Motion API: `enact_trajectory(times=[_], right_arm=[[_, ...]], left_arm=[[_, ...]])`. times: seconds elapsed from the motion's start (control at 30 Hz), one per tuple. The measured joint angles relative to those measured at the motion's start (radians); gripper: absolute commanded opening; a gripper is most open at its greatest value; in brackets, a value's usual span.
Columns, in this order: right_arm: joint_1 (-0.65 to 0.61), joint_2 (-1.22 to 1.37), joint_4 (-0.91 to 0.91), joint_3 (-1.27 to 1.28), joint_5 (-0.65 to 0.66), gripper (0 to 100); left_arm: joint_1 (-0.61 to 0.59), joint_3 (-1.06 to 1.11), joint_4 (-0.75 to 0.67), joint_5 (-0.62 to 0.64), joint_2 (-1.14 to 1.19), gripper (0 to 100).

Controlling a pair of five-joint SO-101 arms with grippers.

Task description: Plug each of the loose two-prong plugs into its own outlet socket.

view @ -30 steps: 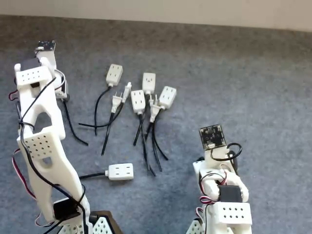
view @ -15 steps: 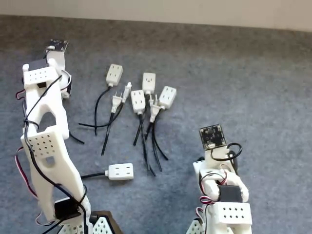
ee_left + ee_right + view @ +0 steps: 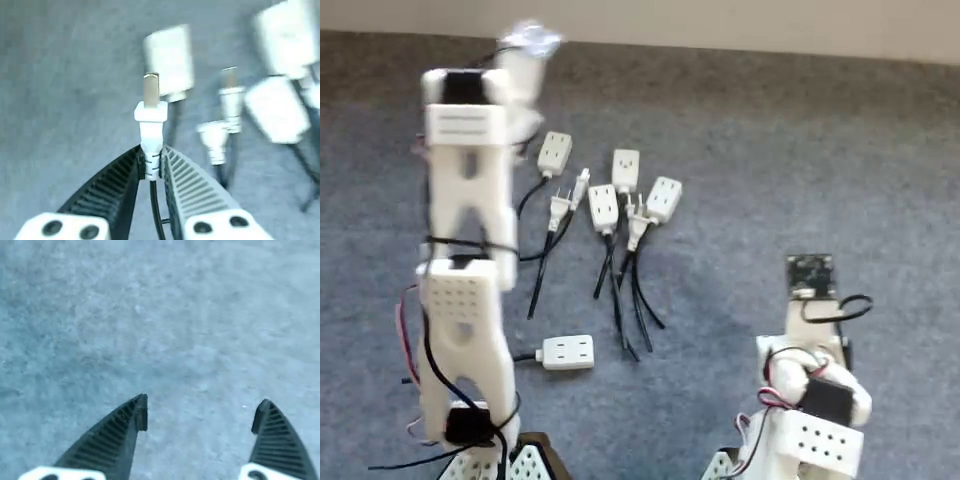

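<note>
I'm working over a grey carpeted tabletop [image 3: 820,150] that runs under everything. My left arm [image 3: 470,220], a tall white printed-plastic frame strung with black wiring, stretches far out along the left side, and its far end is blurred near the back edge. My right arm [image 3: 810,400], in the same white plastic, sits folded close to its base at the near right, well apart from the cords.

The left gripper [image 3: 151,160] is pinched on a white two-prong plug with brass-coloured prongs [image 3: 149,112]. The right gripper [image 3: 202,415] is spread wide above the carpet.

Between the arms lies the tangle. A white outlet strip [image 3: 567,350] on a black cord rests nearest the left arm's base. Farther out are four small white outlet blocks [image 3: 603,205], each trailing a black cord. The far-left outlet block [image 3: 554,152] lies just beside the left arm's upper link. Loose white two-prong plugs [image 3: 560,207] lie among the blocks, one of them tucked between two blocks.

The ribbed fingers [image 3: 182,182] clamp the held plug's body at its cord end. Its prongs point away from the wrist towards a white outlet block [image 3: 168,57] lying on the carpet beyond. I can't tell how close the prongs are to it.
</note>
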Motion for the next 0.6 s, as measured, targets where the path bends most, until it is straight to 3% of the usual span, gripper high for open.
enact_trajectory(times=[0.3, 0.6], right_arm=[[0.258, -0.005, 0.049, -0.104, 0.005, 33.2], [0.430, -0.003, 0.058, -0.104, 0.003, 33.2]], left_arm=[[0.448, 0.333, -0.003, -0.186, -0.084, 0], [0.674, 0.382, -0.018, -0.196, -0.086, 0]])
